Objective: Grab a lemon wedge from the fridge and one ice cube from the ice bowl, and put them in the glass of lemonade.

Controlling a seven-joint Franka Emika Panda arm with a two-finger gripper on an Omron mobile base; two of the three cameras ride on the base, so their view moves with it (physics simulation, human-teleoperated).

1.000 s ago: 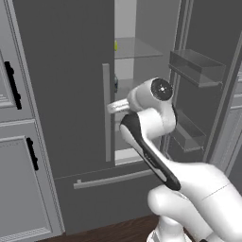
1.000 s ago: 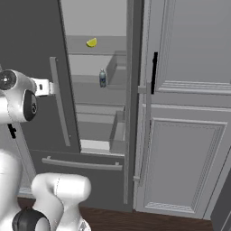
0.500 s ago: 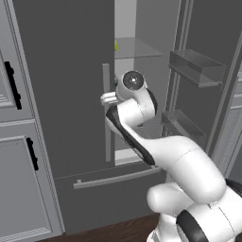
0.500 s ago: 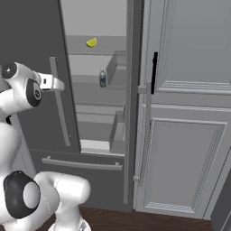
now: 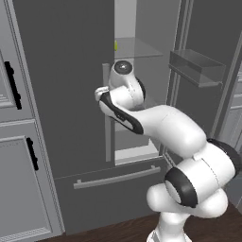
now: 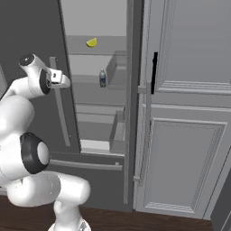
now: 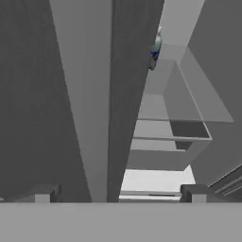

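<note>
Tall dark grey fridge (image 5: pixel 66 71) standing with its right door swung open and the left door closed, interior shelves exposed through the gap. Panelled grey cabinets (image 6: pixel 189 135) with black handles flanking it, one bank on each side. White arm (image 5: pixel 160 127) bent up from the base, wrist raised to the edge of the closed left door. Long grey bar handle (image 7: pixel 82 99) of that door running up the middle of the hand view, close in front. Clear door bin (image 5: pixel 196 68) jutting from the open door at upper right in the left base view. Clear glass shelf (image 6: pixel 90 48) near the top of the compartment, a second shelf below it, and a pale floor panel at the bottom above the drawer. End effector (image 7: pixel 118 193) released, its two dark fingertips (image 7: pixel 43 193) spread wide on either side of the bar handle, nothing clenched between them; contact with the handle possibly made, hard to tell from this angle. Small pale bottle (image 6: pixel 102 78) with a dark blue label upright on the second shelf, toward the right. Lemon wedge (image 6: pixel 91 43) lying on the top glass shelf, above and left of the bottle, well apart from the end effector.
</note>
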